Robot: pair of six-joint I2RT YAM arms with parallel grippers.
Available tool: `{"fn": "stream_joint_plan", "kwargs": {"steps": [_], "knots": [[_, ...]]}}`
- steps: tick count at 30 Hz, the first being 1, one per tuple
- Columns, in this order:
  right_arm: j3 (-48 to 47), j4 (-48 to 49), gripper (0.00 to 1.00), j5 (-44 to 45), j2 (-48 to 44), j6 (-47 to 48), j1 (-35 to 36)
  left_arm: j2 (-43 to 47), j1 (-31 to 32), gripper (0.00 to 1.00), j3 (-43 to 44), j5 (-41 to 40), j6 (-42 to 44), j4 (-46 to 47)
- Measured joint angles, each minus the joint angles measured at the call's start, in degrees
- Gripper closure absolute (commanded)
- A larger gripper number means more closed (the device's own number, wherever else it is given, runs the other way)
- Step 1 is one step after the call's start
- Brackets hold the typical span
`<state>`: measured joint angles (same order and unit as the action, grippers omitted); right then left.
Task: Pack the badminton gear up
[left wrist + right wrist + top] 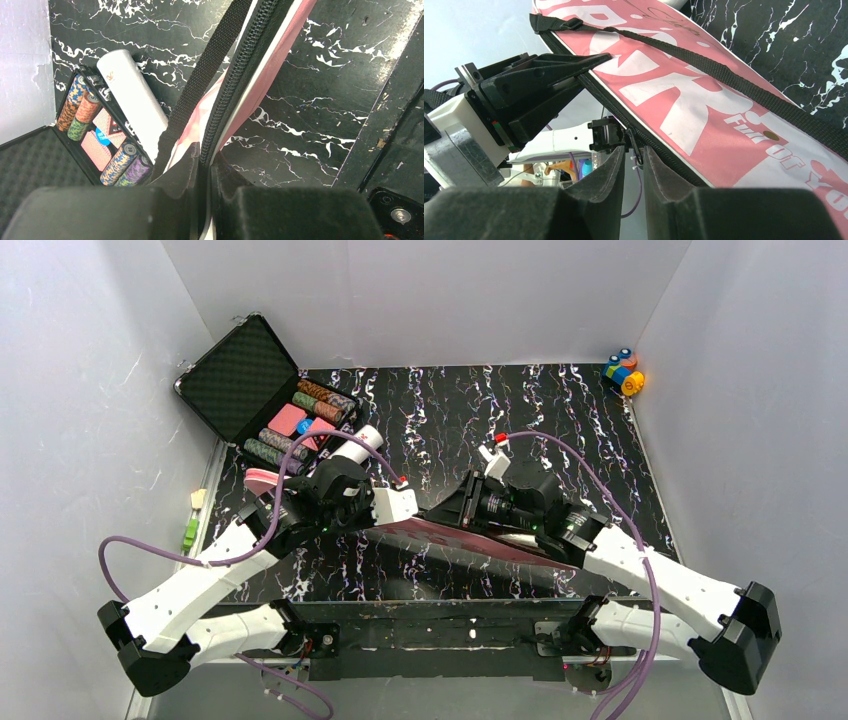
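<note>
My left gripper clamps the bag, raised just beside the case; I can't tell if my right gripper pinches the zip pull, so I'd squeeze firmly, then drag straight.

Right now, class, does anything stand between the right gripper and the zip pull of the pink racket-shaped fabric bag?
Nothing visible does. The small dark zip pull hangs in the narrow gap between the fingers of the right gripper, on the edge of the pink racket-shaped bag. The left gripper clamps that edge farther along.
</note>
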<state>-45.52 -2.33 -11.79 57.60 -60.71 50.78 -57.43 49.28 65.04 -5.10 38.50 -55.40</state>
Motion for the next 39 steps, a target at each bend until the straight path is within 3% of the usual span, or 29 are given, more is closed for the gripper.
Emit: {"fn": "stream_joint_plan", "kwargs": {"steps": [10, 20, 21, 24, 26, 39], "knots": [[0.0, 1.2, 0.99, -0.3, 0.9, -0.7, 0.0, 0.0, 0.0, 1.0, 0.0, 0.0, 0.0, 0.1], [0.4, 1.2, 0.99, -0.2, 0.7, -0.8, -0.2, 0.0, 0.0, 1.0, 0.0, 0.0, 0.0, 0.1], [0.4, 1.2, 0.95, -0.2, 0.6, -0.8, -0.2, 0.0, 0.0, 1.0, 0.0, 0.0, 0.0, 0.1], [0.4, 1.1, 0.61, -0.3, 0.3, -0.7, -0.2, 0.0, 0.0, 1.0, 0.0, 0.0, 0.0, 0.1], [0.4, 0.7, 0.52, -0.4, -0.1, -0.8, -0.2, 0.0, 0.0, 1.0, 0.0, 0.0, 0.0, 0.1], [0.5, -2.3, 0.48, 0.9, -5.6, -2.2, -0.2, 0.0, 0.0, 1.0, -0.1, -0.5, -1.1, 0.5]]}}
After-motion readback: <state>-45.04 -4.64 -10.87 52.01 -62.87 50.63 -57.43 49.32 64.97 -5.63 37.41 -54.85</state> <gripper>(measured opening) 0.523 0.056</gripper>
